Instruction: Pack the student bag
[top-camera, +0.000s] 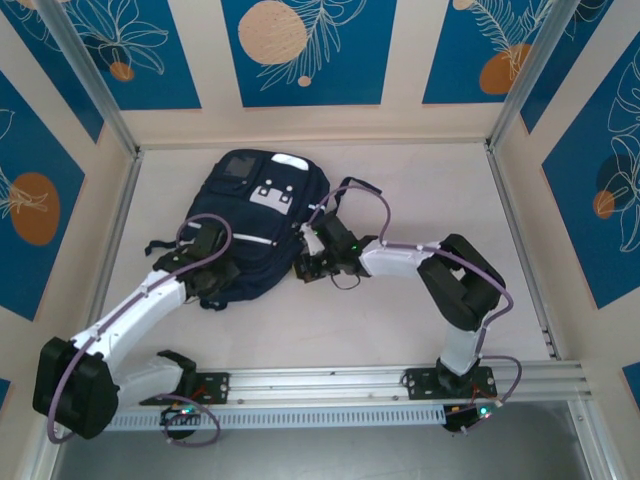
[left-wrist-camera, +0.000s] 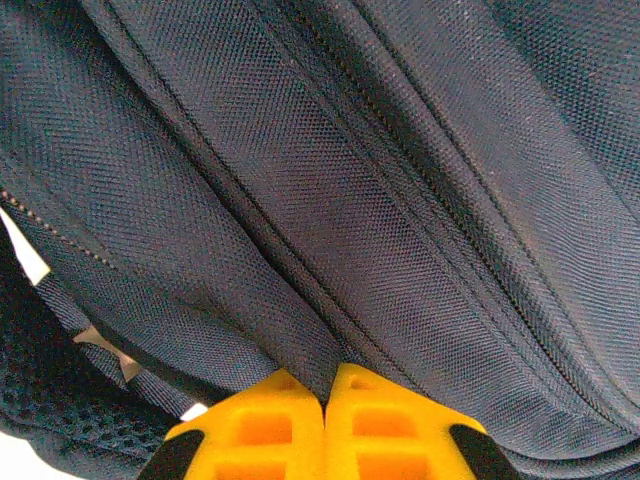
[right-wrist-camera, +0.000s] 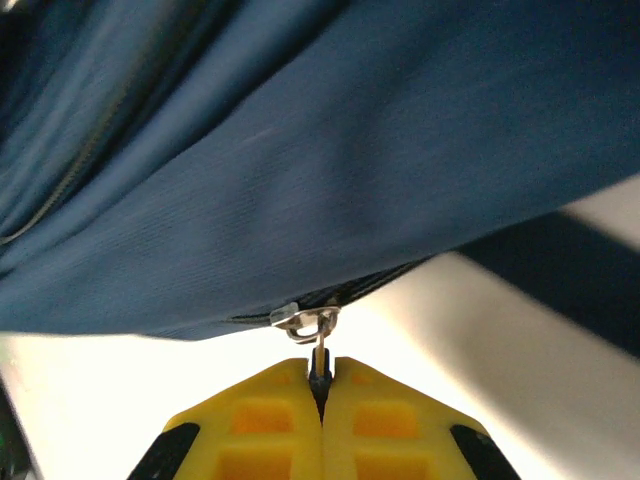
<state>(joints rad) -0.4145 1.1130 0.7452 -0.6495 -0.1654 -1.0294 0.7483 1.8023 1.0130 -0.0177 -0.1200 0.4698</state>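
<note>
Left arm (top-camera: 130, 310): elbow folded back at 8 o'clock near the table corner, forearm running toward 1 o'clock, wrist pitched down. Left gripper (left-wrist-camera: 325, 388): yellow fingers pressed flat together, no gap, with a fold of the student bag (left-wrist-camera: 330, 200) fabric pinched at the tips.

Right arm (top-camera: 455, 290): upper link stands up from the base at 5 o'clock, elbow bent, forearm reaching toward 9 o'clock, wrist low. Right gripper (right-wrist-camera: 322, 375): fingers closed tight, clamping the zipper pull (right-wrist-camera: 320, 352) between the tips, and the pull stands straight out of the seam.
</note>
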